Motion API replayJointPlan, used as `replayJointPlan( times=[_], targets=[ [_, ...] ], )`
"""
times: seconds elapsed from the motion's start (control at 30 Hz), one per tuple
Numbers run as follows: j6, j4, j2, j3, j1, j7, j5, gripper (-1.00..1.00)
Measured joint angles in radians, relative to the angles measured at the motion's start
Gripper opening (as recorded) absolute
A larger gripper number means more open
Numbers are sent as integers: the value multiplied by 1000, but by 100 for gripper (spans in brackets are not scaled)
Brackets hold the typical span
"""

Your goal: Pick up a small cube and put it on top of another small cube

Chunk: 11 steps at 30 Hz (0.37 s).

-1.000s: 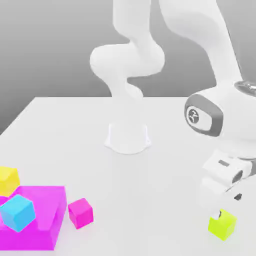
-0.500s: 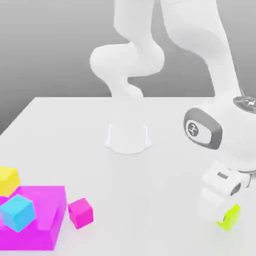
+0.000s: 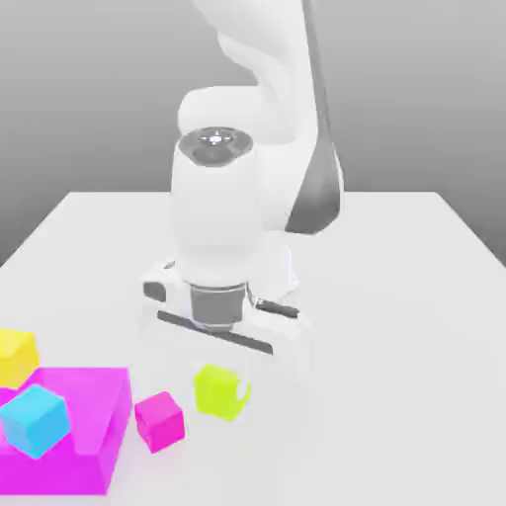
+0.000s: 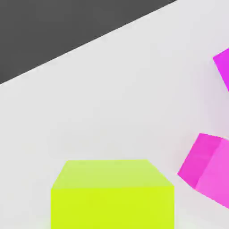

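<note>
The small cube [image 3: 219, 391], lime yellow-green, hangs just under the white hand, and my gripper [image 3: 222, 379] is shut on it. It is a short way to the exterior view's right of a small magenta cube [image 3: 159, 420] that rests on the white table [image 3: 395, 395]. In the hand view the small cube [image 4: 112, 194] sits close in front of the camera, with the small magenta cube [image 4: 208, 172] beside it on the table. The hand's body leaves the top of the held cube in sight in the exterior view.
A large magenta block [image 3: 84, 435] lies at the exterior view's front left, with a cyan cube [image 3: 35, 419] on it and a yellow cube [image 3: 15, 356] at its far side. The arm's base [image 3: 252, 272] stands mid-table behind the hand.
The gripper closed on the lime cube at the exterior view's front right, then carried it across to the left, close to the small magenta cube. The other blocks stayed put.
</note>
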<state>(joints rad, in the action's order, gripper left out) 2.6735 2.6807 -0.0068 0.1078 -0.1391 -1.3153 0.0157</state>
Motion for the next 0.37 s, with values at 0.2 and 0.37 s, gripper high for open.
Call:
replayJointPlan(
  times=[0.2,0.37],
  targets=[
    [117,27,89,-5,-72,-84,-39,-100],
    [179,24,155,-20,-79,-70,-60,100]
  ],
)
